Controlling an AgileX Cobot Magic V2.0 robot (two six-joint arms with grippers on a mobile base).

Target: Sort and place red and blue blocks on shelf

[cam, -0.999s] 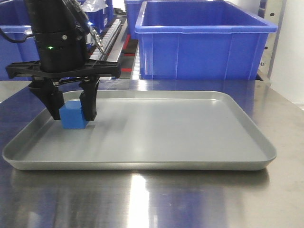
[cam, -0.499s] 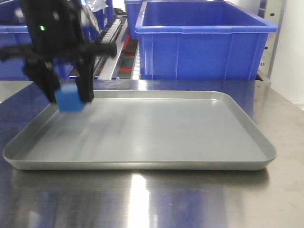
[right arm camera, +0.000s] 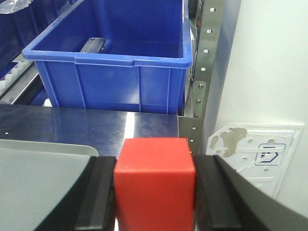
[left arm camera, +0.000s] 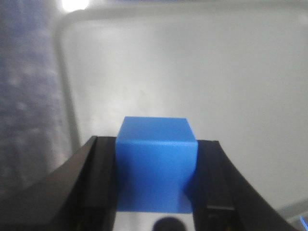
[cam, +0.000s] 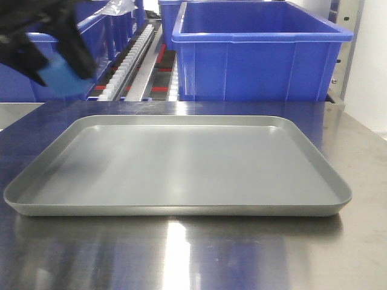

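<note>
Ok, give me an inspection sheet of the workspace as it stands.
Surface: steel table carrying an empty grey tray.
Job's things: blue block and red block, both held off the tray; shelf with roller tracks behind the table.
Clutter: blue bin with a dark object inside.
Grippers: left claw shut on blue block; right claw shut on red block.
Cables: nothing seen.
Surroundings: white wall.

Bright, even overhead light here. I see a white glare streak on the steel desk (cam: 175, 254). My left tool (cam: 57, 69) is smeared by motion blur out front. Its wrist view shows the tray (left arm camera: 192, 72) hazy, with lamp flare top-left.
</note>
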